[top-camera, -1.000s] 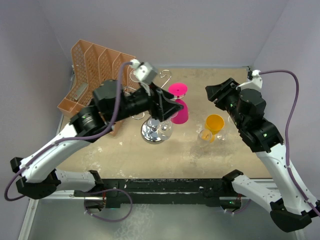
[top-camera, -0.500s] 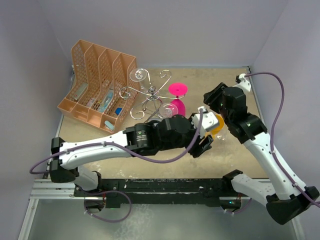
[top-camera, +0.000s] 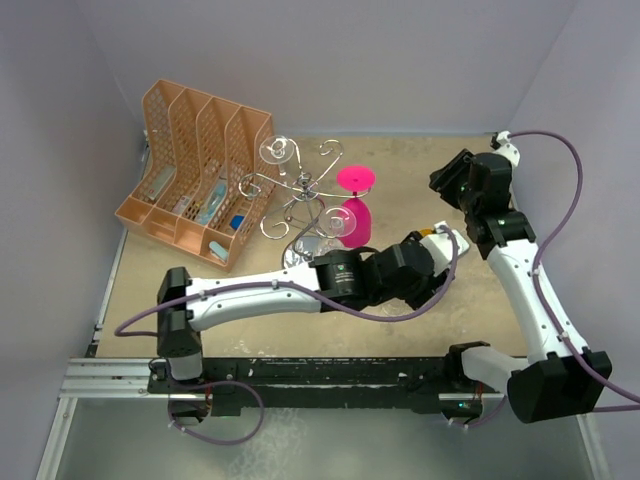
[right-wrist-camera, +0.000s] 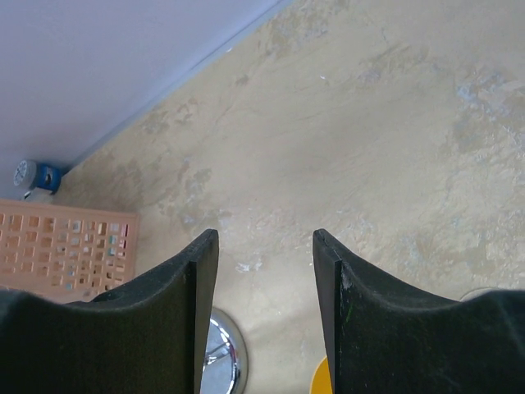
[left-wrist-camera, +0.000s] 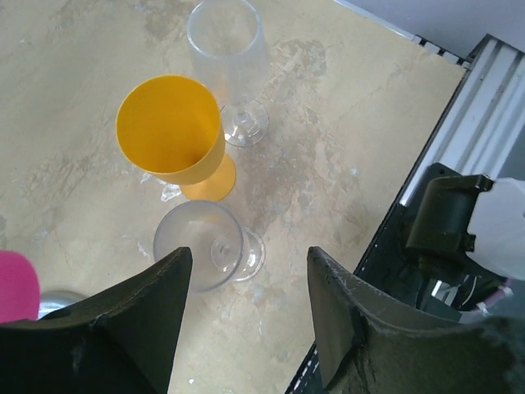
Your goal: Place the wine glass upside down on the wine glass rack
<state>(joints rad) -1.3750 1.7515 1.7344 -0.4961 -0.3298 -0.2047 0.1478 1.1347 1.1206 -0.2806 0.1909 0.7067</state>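
Observation:
The chrome wine glass rack (top-camera: 303, 188) stands mid-table with two clear glasses (top-camera: 277, 150) and a pink glass (top-camera: 353, 203) hanging upside down on it. Its shiny round base shows in the right wrist view (right-wrist-camera: 223, 361). In the left wrist view three glasses stand upright on the table: a short clear wine glass (left-wrist-camera: 201, 245), a yellow one (left-wrist-camera: 171, 134) and a tall clear one (left-wrist-camera: 226, 45). My left gripper (left-wrist-camera: 250, 258) is open and empty, hovering above them, the short clear glass by its left finger. My right gripper (right-wrist-camera: 264, 240) is open and empty, over bare table at the far right.
An orange plastic file organizer (top-camera: 195, 170) holding small items stands at the back left. My left arm (top-camera: 270, 290) stretches across the front of the table and hides the standing glasses in the top view. The table's front rail (left-wrist-camera: 459, 123) lies close to the glasses.
My left arm has swung from the rack to the right and now hovers over the standing glasses. My right arm has pulled back toward the far right corner.

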